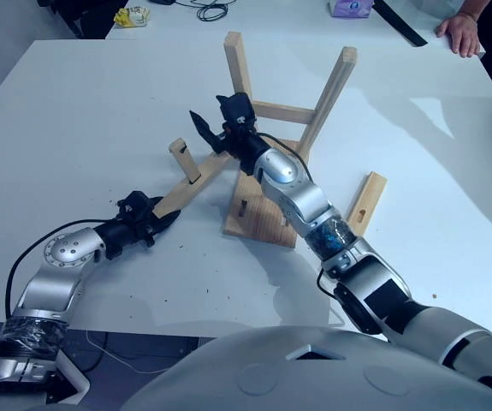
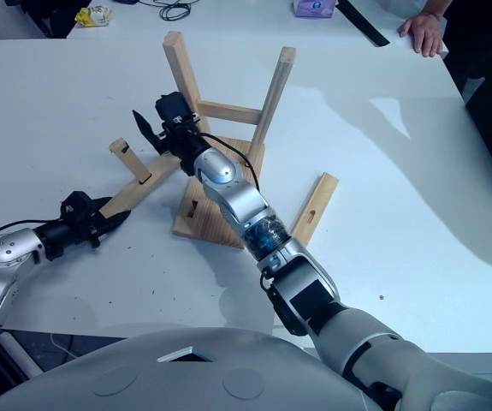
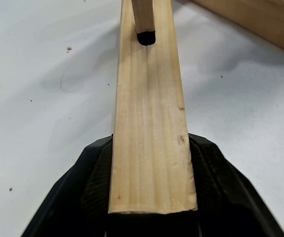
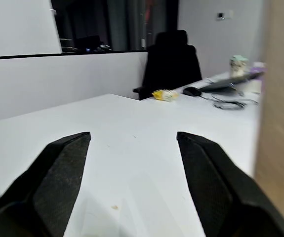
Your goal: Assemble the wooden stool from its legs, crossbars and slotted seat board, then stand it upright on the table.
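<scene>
The slotted seat board (image 1: pixel 261 214) lies on the white table (image 1: pixel 83 111). Two legs (image 1: pixel 238 62) (image 1: pixel 334 86) stand up from it, joined by a crossbar (image 1: pixel 283 111). A third leg (image 1: pixel 196 182), not joined to the board, is held low over the table to the board's left, with a short crossbar (image 1: pixel 184 160) sticking up from it. My left gripper (image 1: pixel 158 215) is shut on this leg's near end (image 3: pixel 151 148). My right gripper (image 1: pixel 218 117) hovers open above the held leg's far end, close to the left upright leg; its fingers (image 4: pixel 67 148) are spread with nothing between them. A loose leg (image 1: pixel 367 201) lies to the board's right.
Along the table's far edge lie a yellow packet (image 1: pixel 132 15), cables (image 1: pixel 212 10), a purple box (image 1: pixel 351 8) and a black strip (image 1: pixel 400 23). Open table spreads to the left and right of the stool.
</scene>
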Controlling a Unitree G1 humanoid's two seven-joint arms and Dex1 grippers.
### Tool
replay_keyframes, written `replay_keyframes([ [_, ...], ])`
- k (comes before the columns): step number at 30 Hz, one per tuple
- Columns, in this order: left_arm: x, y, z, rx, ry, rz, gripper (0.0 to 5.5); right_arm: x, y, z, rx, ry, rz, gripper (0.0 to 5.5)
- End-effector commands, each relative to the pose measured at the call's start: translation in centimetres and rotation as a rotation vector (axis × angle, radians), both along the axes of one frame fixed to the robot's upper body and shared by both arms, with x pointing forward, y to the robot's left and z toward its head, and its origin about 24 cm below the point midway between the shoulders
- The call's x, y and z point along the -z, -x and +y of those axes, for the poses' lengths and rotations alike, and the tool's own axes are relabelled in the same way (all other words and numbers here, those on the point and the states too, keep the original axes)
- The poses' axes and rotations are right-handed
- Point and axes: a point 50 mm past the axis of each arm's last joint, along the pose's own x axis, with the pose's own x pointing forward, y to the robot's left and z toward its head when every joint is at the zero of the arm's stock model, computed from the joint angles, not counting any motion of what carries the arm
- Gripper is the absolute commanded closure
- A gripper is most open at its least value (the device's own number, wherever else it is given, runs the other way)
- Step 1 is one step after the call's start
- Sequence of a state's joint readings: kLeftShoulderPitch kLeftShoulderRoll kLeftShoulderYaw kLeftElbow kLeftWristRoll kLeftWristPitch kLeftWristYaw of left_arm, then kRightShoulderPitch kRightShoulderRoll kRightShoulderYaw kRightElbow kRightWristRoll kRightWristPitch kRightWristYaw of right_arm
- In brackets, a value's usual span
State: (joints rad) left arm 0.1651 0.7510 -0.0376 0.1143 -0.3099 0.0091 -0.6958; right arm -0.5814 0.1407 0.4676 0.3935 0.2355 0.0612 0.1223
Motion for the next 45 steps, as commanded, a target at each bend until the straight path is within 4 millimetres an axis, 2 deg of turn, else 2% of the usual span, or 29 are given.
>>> replay_keyframes([
  [1, 10.5, 8.5, 2.2, -0.076, -0.18, 0.587, 3.45, -10.8, 7.3, 8.5, -0.443, -0.26, -0.158, 2.28],
  [6, 10.6, 7.5, 3.6, -0.036, -0.22, 0.594, 3.45, -15.9, 7.3, 7.2, -0.393, -0.469, -0.28, 2.28],
  [9, 10.9, 7.7, 4.1, -0.024, -0.23, 0.612, 3.45, -16.7, 6.6, 6.5, -0.333, -0.525, -0.3, 2.28],
  [12, 10.3, 6.8, 3.6, 0.013, -0.21, 0.612, 3.45, -17.6, 5.9, 5.5, -0.29, -0.594, -0.321, 2.28],
  [14, 10.3, 7.2, 3.6, 0.037, -0.199, 0.626, 3.45, -18.0, 5.5, 5.3, -0.27, -0.61, -0.318, 2.28],
  [19, 9.7, 9.0, 4.1, 0.08, -0.19, 0.653, 3.45, -14.4, 4.7, 6.9, -0.271, -0.396, -0.256, 2.28],
  [27, 9.0, 11.2, 7.8, 0.093, -0.265, 0.72, 3.45, -13.6, 6.2, 8.0, -0.32, -0.371, -0.243, 2.28],
  [32, 8.4, 12.4, 9.5, 0.118, -0.287, 0.751, 3.45, -11.5, 6.1, 8.7, -0.319, -0.298, -0.187, 2.28],
  [39, 8.1, 13.3, 9.7, 0.188, -0.239, 0.759, 3.45, -8.8, 6.6, 9.8, -0.335, -0.226, -0.133, 2.28],
  [45, 8.0, 14.7, 8.9, 0.208, -0.088, 0.729, 3.45, -9.3, 6.6, 9.2, -0.332, -0.241, -0.151, 2.28],
])
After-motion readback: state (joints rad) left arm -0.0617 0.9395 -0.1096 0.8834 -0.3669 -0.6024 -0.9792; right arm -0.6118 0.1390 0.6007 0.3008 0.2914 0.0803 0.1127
